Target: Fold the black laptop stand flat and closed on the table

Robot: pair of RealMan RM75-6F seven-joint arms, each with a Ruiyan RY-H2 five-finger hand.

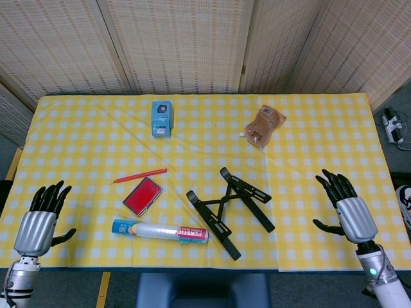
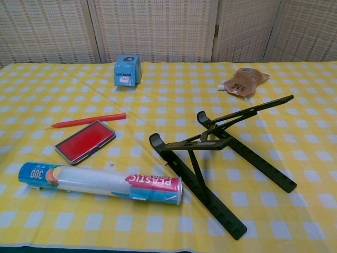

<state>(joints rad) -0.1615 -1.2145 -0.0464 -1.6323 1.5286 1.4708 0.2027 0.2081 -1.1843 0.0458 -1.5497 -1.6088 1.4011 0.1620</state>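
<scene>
The black laptop stand point(image 1: 228, 208) point(image 2: 218, 158) stands unfolded on the yellow checked table point(image 1: 308, 141), its two rails spread apart and its support arms raised. My right hand point(image 1: 343, 208) hovers to the right of the stand, fingers spread and empty, well apart from it. At the table's front left corner my left hand point(image 1: 42, 218) is also spread and empty. The chest view shows neither hand.
A plastic wrap roll point(image 1: 160, 231) point(image 2: 100, 182) lies just left of the stand. A red flat case point(image 1: 142, 196) and a red pen point(image 1: 138, 175) lie beyond the roll. A blue box point(image 1: 162, 119) and a brown pouch point(image 1: 263, 125) sit farther back.
</scene>
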